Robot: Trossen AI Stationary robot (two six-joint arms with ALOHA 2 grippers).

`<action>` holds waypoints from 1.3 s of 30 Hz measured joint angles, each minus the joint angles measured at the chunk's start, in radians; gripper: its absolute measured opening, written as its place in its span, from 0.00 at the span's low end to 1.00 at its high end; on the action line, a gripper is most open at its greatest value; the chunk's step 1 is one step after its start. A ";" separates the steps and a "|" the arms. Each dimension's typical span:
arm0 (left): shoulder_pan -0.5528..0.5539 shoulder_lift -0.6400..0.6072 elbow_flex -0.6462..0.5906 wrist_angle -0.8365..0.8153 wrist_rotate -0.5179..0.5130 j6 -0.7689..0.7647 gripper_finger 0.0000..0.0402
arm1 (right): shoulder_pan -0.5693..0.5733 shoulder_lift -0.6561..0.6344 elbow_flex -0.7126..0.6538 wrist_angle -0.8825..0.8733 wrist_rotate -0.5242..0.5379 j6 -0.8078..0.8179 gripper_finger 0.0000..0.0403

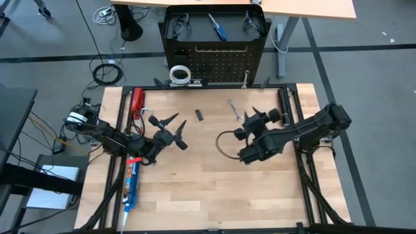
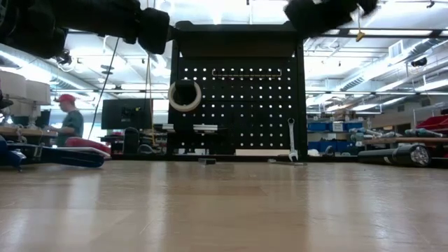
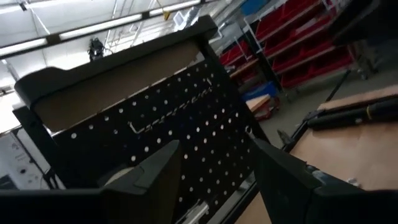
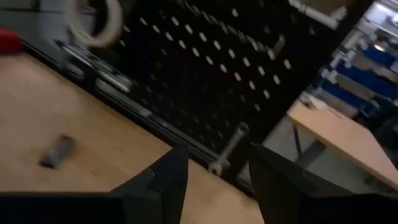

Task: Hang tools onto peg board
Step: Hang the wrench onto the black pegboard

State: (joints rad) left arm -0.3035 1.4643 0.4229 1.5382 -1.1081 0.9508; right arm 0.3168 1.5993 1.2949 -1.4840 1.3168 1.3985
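The black peg board (image 1: 214, 62) stands upright at the table's far edge. A white tape roll (image 2: 184, 95) hangs on a peg at its left. A silver wrench (image 2: 292, 140) hangs at its lower right. A second silver wrench (image 1: 234, 110) and a small black pen-like tool (image 1: 199, 115) lie flat on the table before the board. Two safety glasses (image 1: 179, 26) and a blue-handled screwdriver (image 1: 218, 27) lie on the shelf on top of the board. My left gripper (image 1: 181, 131) hovers open left of centre. My right gripper (image 1: 263, 116) hovers open near the lying wrench, empty, facing the hanging wrench (image 4: 229, 149).
A red-handled tool (image 1: 137, 103) lies at the table's far left and a long blue caulking gun (image 1: 132, 185) along its left edge. Black frame rails run down both table sides. A person in a red cap (image 2: 68, 115) sits in the room beyond.
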 joint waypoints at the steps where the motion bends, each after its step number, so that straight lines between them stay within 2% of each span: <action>1: 0.000 0.000 0.000 -0.012 -0.010 -0.002 0.50 | 0.000 -0.015 -0.038 0.010 -0.001 0.034 0.43; 5: 0.000 0.000 0.000 -0.035 -0.034 -0.013 0.50 | 0.002 -0.067 -0.158 0.091 -0.010 0.080 0.43; 9: 0.000 0.000 0.000 -0.040 -0.017 -0.013 0.50 | -0.004 -0.106 -0.255 0.245 -0.065 -0.018 0.43; 12: 0.000 0.000 0.000 -0.046 -0.006 -0.022 0.50 | -0.024 -0.128 -0.316 0.443 -0.138 -0.188 0.43; 15: 0.000 0.000 0.000 -0.073 -0.008 -0.098 0.50 | -0.075 -0.135 -0.370 0.708 -0.271 -0.468 0.43; 18: 0.001 0.000 0.008 -0.194 -0.007 -0.148 0.50 | -0.134 -0.132 -0.416 0.993 -0.385 -0.685 0.43; 22: 0.002 0.001 0.043 -0.397 -0.024 -0.227 0.50 | -0.233 -0.129 -0.452 1.331 -0.561 -0.890 0.43; 24: 0.005 0.001 0.055 -0.445 -0.033 -0.254 0.50 | -0.291 -0.129 -0.463 1.453 -0.667 -0.967 0.43; 26: 0.012 0.001 0.059 -0.459 -0.042 -0.284 0.50 | -0.337 -0.110 -0.469 1.563 -0.717 -1.035 0.43; 29: 0.023 0.001 0.054 -0.458 -0.046 -0.329 0.50 | -0.384 -0.061 -0.466 1.652 -0.752 -1.114 0.42; 33: 0.031 0.001 0.032 -0.457 -0.044 -0.367 0.50 | -0.420 0.025 -0.436 1.751 -0.855 -1.137 0.42; 39: 0.092 0.000 0.005 -0.405 0.031 -0.354 0.50 | -0.439 0.194 -0.339 1.787 -0.875 -1.162 0.43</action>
State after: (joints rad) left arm -0.2115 1.4647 0.4274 1.1332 -1.0770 0.5963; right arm -0.1226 1.7931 0.9560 0.3035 0.4416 0.2364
